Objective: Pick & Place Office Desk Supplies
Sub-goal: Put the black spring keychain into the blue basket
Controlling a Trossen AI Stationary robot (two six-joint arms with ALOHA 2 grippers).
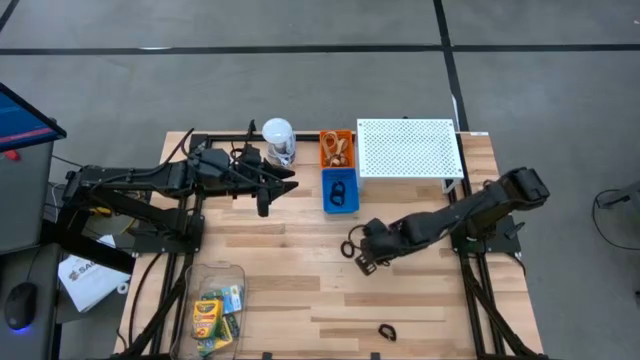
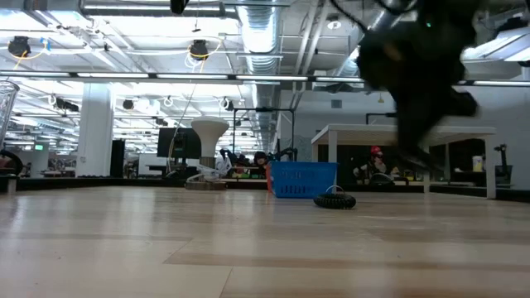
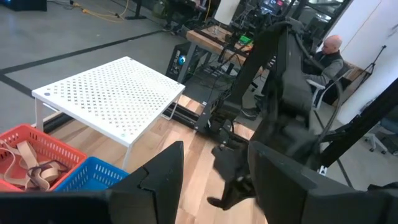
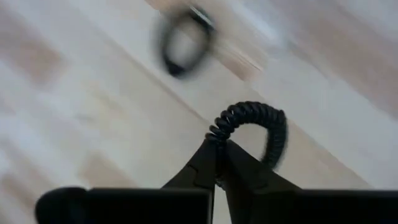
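My right gripper (image 1: 366,264) hangs over the table's middle right, slanting down, shut on a black coiled ring (image 4: 252,127). A second black ring (image 1: 349,247) lies flat on the wood beside it, also seen in the low view (image 2: 334,200) and the right wrist view (image 4: 183,43). A third ring (image 1: 386,330) lies near the front edge. Two crayon boxes (image 1: 208,315) lie in a clear tub at the front left. My left gripper (image 3: 214,186) is held level and open above the far left, beside the lamp, with nothing between its fingers. My right gripper pinches the ring's coiled strand at one side (image 4: 216,132) between the free ends of its two fingers. The fingers come from above, slanting down. The rest of the loop stands out beyond the fingertips, and it appears lifted clear of the wood.
At the back stand an orange bin (image 1: 337,148) with tan rubber bands, a blue bin (image 1: 340,190) with black rings, and a white perforated shelf (image 1: 408,148). Bare wood lies across the middle and front right. A person sits beyond the table (image 3: 333,53).
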